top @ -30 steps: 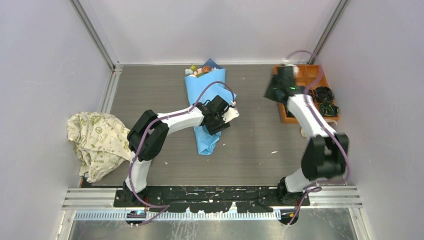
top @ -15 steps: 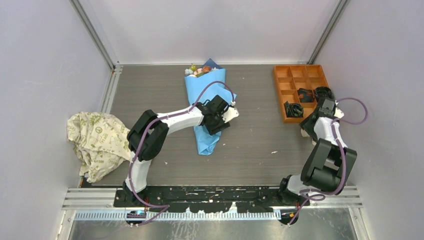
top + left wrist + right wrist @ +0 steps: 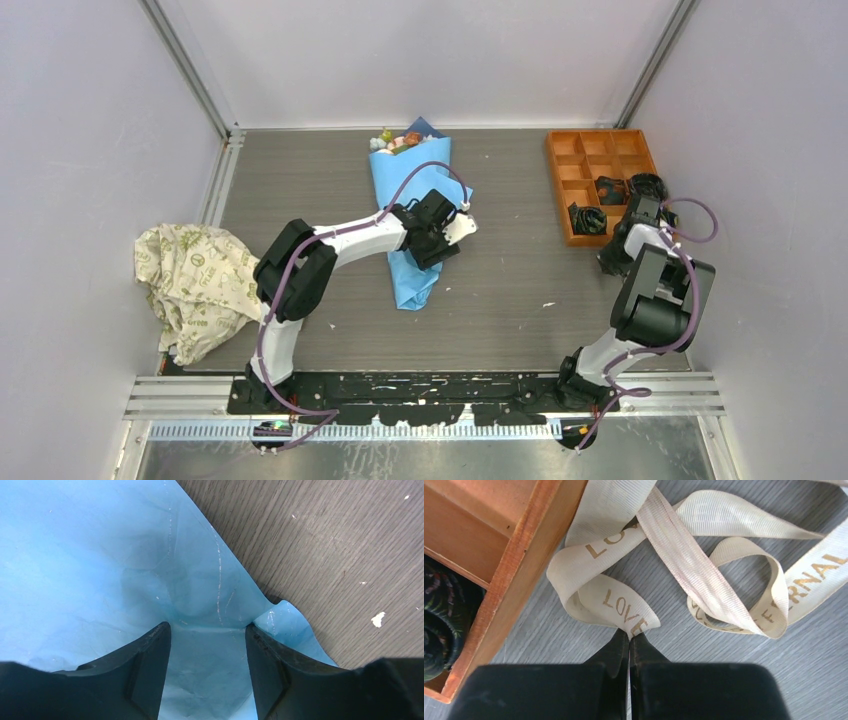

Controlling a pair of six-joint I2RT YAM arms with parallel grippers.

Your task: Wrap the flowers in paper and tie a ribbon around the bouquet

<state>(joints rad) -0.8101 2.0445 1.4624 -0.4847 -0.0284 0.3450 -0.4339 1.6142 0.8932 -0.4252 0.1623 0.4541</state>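
Beside the tray point(image 3: 519, 555), only a wrist view shows ribbon point(image 3: 684, 545) touching the closed right gripper point(image 3: 629, 635); left gripper point(image 3: 207, 626) gapes over paper point(image 3: 75, 555).

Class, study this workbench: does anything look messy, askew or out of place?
Yes. The ribbon lies in tangled loops on the table beside the orange tray, not in it, and a cream cloth sits crumpled at the table's left edge.
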